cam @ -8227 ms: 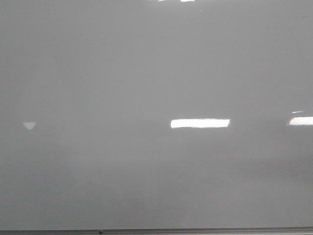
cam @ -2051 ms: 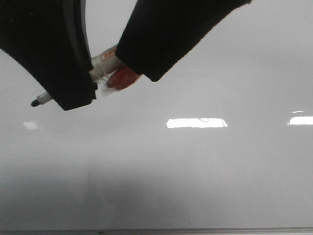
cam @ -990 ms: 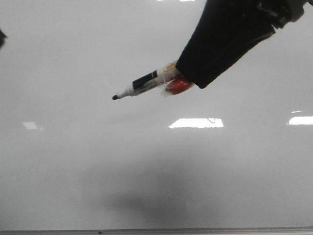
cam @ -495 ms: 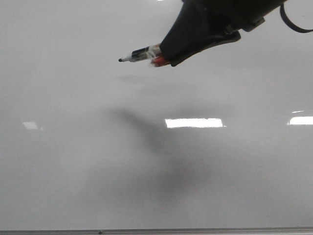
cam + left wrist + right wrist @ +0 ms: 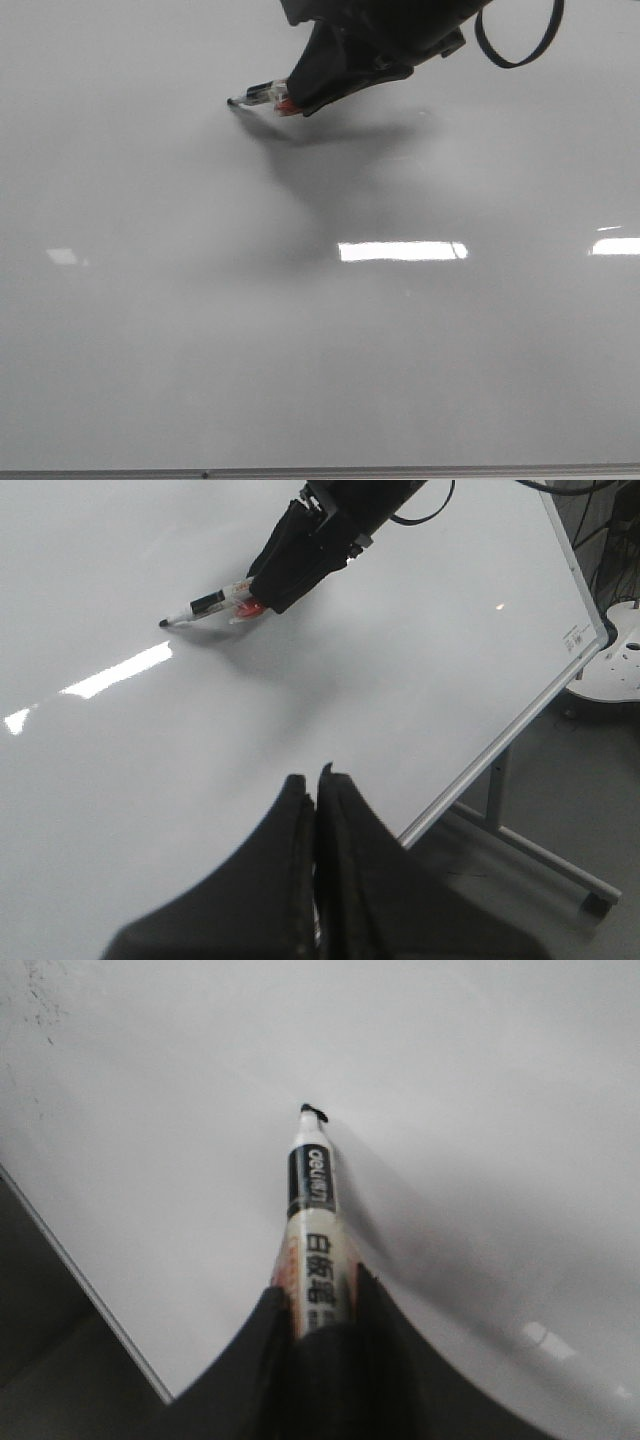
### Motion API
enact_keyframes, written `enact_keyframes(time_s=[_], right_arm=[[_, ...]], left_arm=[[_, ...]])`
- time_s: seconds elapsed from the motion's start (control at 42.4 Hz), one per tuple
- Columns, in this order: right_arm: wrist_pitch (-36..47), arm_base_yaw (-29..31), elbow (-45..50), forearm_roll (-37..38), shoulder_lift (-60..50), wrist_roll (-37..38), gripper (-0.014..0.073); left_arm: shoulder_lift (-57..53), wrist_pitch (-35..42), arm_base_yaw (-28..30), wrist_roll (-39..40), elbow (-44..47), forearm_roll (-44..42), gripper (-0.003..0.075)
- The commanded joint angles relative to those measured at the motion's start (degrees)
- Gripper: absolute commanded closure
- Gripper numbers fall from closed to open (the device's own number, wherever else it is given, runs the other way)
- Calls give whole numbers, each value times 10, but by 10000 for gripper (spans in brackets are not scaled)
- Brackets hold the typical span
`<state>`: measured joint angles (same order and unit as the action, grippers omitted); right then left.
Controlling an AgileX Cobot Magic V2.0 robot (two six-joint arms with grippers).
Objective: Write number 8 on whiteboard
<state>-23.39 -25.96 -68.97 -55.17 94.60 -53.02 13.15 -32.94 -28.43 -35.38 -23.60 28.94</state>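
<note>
Whiteboard (image 5: 320, 340) glossy w/ light glare, on metal stand (image 5: 520, 830) over grey floor. Right gripper (image 5: 300, 98) clamps marker (image 5: 262, 95), tip at board's 11 o'clock; left gripper (image 5: 316, 790) clenched, empty.

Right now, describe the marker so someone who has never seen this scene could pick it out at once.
Start at the large glossy pale grey-white whiteboard; near its upper middle hangs the black right gripper. Between its fingers juts the slim white marker with a black printed band and black tip, tip at the board surface. It is the only pen there; the left gripper carries nothing.
</note>
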Motion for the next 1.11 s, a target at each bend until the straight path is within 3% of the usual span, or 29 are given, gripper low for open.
enact_keyframes(time_s=[0.0,0.212,0.613,0.872,1.084], right_arm=[[27,-1,-27,-16,2,-2,661],[-30,-12,-22,25,19,-3,652],[-3,38,109,27,-36,-3,652],[32,-34,116,15,6,-3,652],[56,-77,57,-4,39,-3,652]], left_arm=[[4,43,1,5,-15,17,741],[4,43,1,5,-15,17,741],[4,43,1,5,-15,17,741],[4,43,1,5,-15,17,741],[4,43,1,5,-15,17,741]])
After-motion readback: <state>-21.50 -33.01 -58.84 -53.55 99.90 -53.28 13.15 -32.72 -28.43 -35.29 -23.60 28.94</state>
